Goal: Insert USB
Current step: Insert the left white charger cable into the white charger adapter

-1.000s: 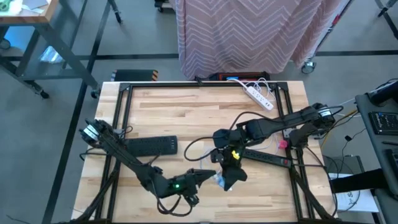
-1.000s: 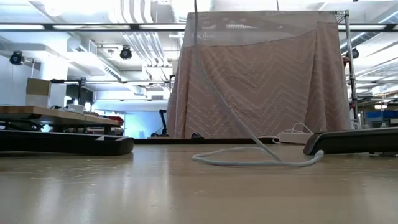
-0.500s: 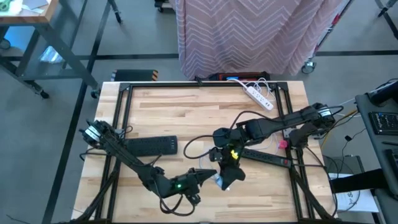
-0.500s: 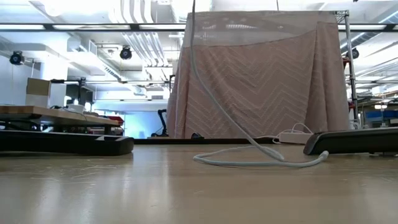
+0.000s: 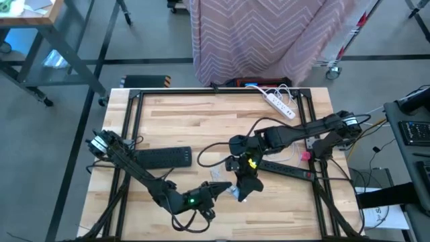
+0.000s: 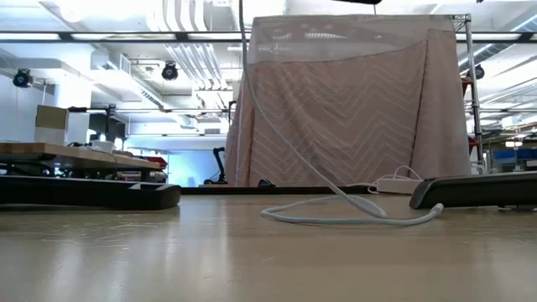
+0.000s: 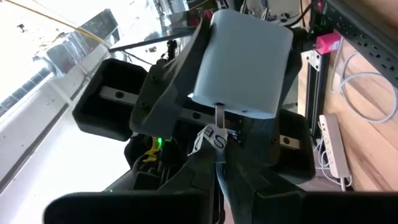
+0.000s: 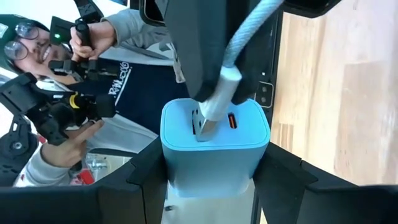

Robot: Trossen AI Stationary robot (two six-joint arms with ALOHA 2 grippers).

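Pale blue charger block [image 8: 214, 149] sits clamped in the right gripper [image 8: 211, 180], left gripper [image 7: 217, 162] pinching the white USB plug [image 8: 214, 102] into it.

high: slanting down, whole table [image 5: 201, 121] | low: level, table-top, facing far room | wrists: close, share charger [image 8: 214, 146]

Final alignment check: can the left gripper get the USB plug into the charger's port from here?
Probably yes. The left gripper holds the USB plug with its tip at the port of the charger, nothing between; the right gripper grips the charger.
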